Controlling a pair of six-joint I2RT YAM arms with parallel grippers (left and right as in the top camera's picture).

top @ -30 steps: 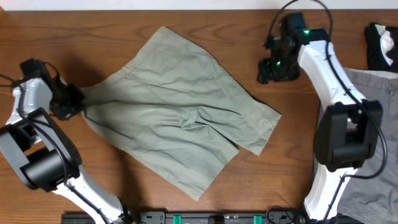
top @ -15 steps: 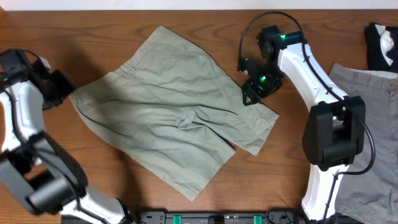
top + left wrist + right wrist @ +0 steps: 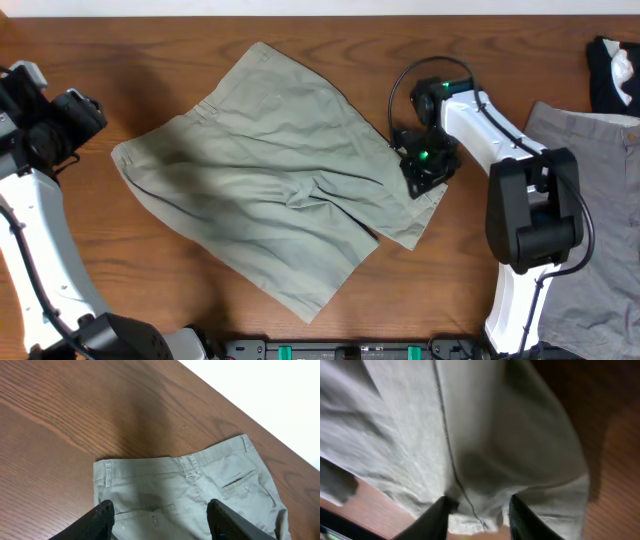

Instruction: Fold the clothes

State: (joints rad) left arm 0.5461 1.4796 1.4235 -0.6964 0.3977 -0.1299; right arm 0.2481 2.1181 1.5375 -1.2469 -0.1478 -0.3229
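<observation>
The clothes (image 3: 270,180), pale khaki-green shorts, lie spread flat across the middle of the wooden table, waistband toward the left. My left gripper (image 3: 75,125) hovers off their left corner, open and empty. In the left wrist view its gripper (image 3: 160,520) hangs above the waistband of the clothes (image 3: 200,485) without touching it. My right gripper (image 3: 425,170) is down on the right leg's hem. In the right wrist view its gripper (image 3: 480,515) has its fingers a narrow gap apart, and a fold of the clothes (image 3: 470,435) with a seam lies between them.
Darker grey shorts (image 3: 590,200) lie at the right edge of the table. A small black-and-white garment (image 3: 612,75) sits at the back right. A pale surface (image 3: 260,390) borders the table's far edge.
My left gripper let go of the waistband corner, opened and pulled away left; the corner now lies flat. My right gripper came down from the back right onto the leg hem, its jaws narrowing.
</observation>
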